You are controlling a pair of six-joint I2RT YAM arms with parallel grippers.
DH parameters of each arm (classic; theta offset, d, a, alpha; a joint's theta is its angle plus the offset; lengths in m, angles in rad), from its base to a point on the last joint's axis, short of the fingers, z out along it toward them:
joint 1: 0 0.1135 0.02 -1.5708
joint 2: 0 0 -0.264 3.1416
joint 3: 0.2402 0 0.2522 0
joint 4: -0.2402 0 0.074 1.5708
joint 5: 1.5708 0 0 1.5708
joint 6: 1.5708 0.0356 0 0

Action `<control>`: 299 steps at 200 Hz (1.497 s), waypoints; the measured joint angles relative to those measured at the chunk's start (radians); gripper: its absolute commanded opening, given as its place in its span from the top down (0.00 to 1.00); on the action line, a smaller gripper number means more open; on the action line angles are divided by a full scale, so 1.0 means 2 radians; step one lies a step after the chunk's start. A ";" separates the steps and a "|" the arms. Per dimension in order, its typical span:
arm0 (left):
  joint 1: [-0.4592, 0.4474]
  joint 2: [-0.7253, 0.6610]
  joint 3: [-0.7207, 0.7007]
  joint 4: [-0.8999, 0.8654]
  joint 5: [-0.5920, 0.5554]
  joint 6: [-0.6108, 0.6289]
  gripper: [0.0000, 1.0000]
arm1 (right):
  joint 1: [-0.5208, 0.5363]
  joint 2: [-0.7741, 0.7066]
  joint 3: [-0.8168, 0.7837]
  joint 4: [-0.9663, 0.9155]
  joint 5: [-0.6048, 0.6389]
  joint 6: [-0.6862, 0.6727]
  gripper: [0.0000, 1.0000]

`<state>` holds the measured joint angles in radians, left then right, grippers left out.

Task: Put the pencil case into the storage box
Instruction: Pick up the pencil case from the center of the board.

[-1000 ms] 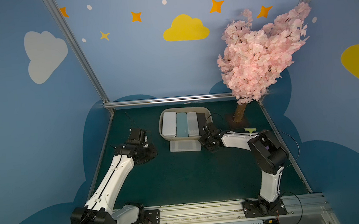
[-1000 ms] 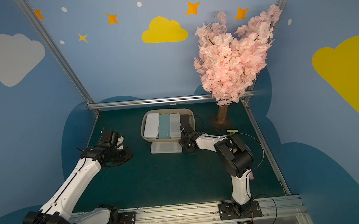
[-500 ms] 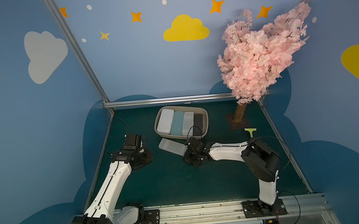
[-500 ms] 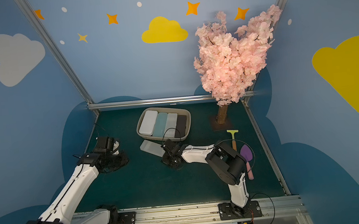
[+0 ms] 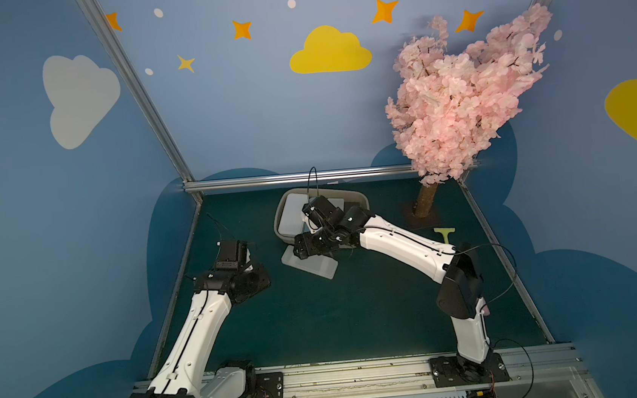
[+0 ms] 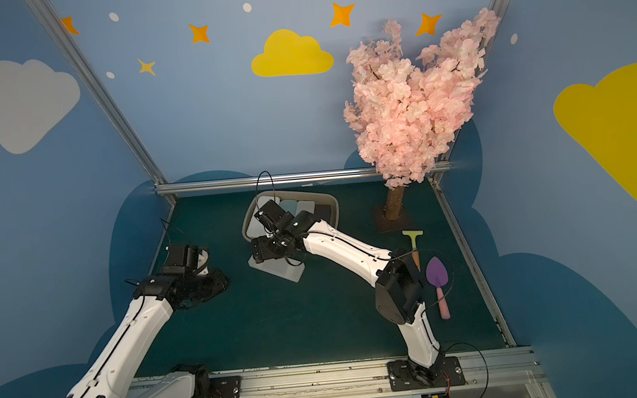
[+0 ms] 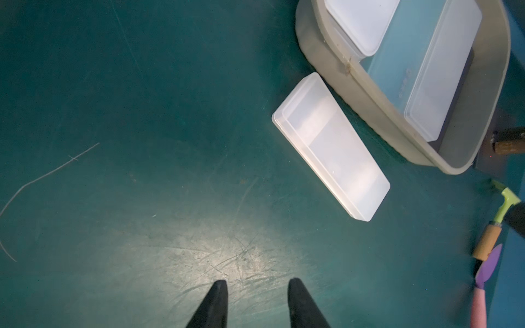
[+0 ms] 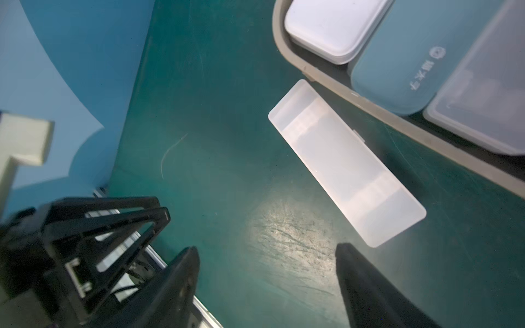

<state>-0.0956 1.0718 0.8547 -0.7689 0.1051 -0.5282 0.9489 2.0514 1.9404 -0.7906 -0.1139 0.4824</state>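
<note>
The pencil case (image 5: 311, 265) (image 7: 331, 147) is a translucent white oblong box lying askew on the green mat, just in front of the storage box (image 5: 364, 204) (image 7: 369, 93). Several other cases lie side by side inside that beige tub. My right gripper (image 5: 301, 250) (image 8: 268, 248) hovers over the case's left end, by the tub's front rim. Its jaws are wide open and empty, and the case (image 8: 346, 162) lies just beyond one fingertip. My left gripper (image 5: 255, 276) (image 7: 258, 281) is to the left over bare mat, partly open with nothing between its fingers.
A pink blossom tree (image 5: 457, 97) stands at the back right, its trunk (image 5: 425, 198) right of the tub. A green toy scraper (image 6: 413, 239) and a purple trowel (image 6: 438, 276) lie by the right arm. A metal rail (image 5: 299, 177) bounds the back, and blue walls close in both sides.
My right gripper went from shut to wide open and rose over the case's end. My left gripper opened partway. The tub and the case have turned askew.
</note>
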 measured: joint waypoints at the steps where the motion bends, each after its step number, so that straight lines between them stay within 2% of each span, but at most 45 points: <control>1: 0.000 0.000 0.000 0.000 0.000 0.000 0.56 | 0.000 0.003 0.001 -0.003 -0.002 -0.010 0.15; 26: 0.002 0.001 0.001 -0.002 -0.002 0.005 0.54 | -0.001 0.053 -0.003 -0.052 -0.011 -0.117 0.11; 53: 0.003 0.001 0.004 -0.005 -0.006 0.008 0.54 | -0.002 0.080 -0.015 -0.077 0.008 -0.209 0.06; 80: 0.004 0.005 0.004 -0.006 -0.006 0.009 0.53 | -0.007 0.080 -0.007 -0.076 0.026 -0.275 0.03; 121: 0.004 0.017 0.009 -0.007 -0.006 0.012 0.50 | -0.016 0.084 0.004 -0.071 0.043 -0.332 0.02; 156: 0.004 0.019 0.009 -0.008 -0.009 0.010 0.41 | -0.026 0.119 0.032 -0.069 0.049 -0.355 0.02; 214: 0.005 0.019 0.009 -0.014 -0.012 0.004 0.40 | -0.032 0.157 0.066 -0.064 0.046 -0.361 0.02; 271: 0.005 0.019 0.009 -0.017 -0.012 0.003 0.40 | -0.027 0.183 0.081 -0.054 0.036 -0.338 0.02; 299: 0.005 0.019 0.009 -0.017 -0.012 0.003 0.41 | -0.024 0.193 0.083 -0.052 0.035 -0.324 0.10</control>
<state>-0.0853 1.1091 0.8730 -0.8032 0.0818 -0.5213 0.9005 2.4367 2.1071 -0.8940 -0.0441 -0.1650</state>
